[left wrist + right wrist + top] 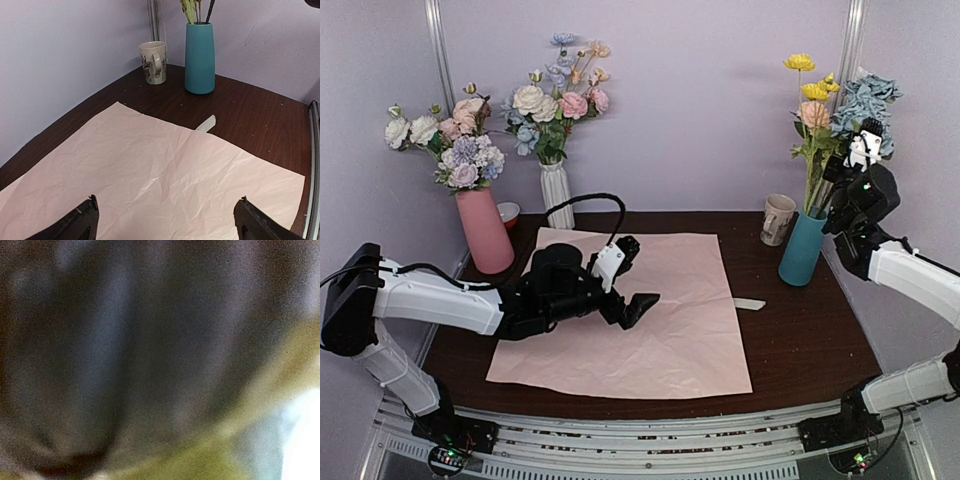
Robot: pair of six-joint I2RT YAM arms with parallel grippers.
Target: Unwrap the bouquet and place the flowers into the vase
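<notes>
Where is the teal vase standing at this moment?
In the top view the teal vase stands on the right side of the table, just right of the cream mug and off the pink paper, with the flowers in it.

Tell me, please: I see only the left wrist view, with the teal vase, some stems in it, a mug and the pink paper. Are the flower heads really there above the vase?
Observer: Yes. In the top view the flowers stand in the vase, with yellow, pale pink and blue heads high above its rim.
Operator: Where is the right gripper?
Observer: The right gripper is up at the stems, above the rim. I cannot tell whether it grips them.
Operator: And what is at the far left?
Observer: A pink vase and a white ribbed vase stand there, apart from each other.
</notes>
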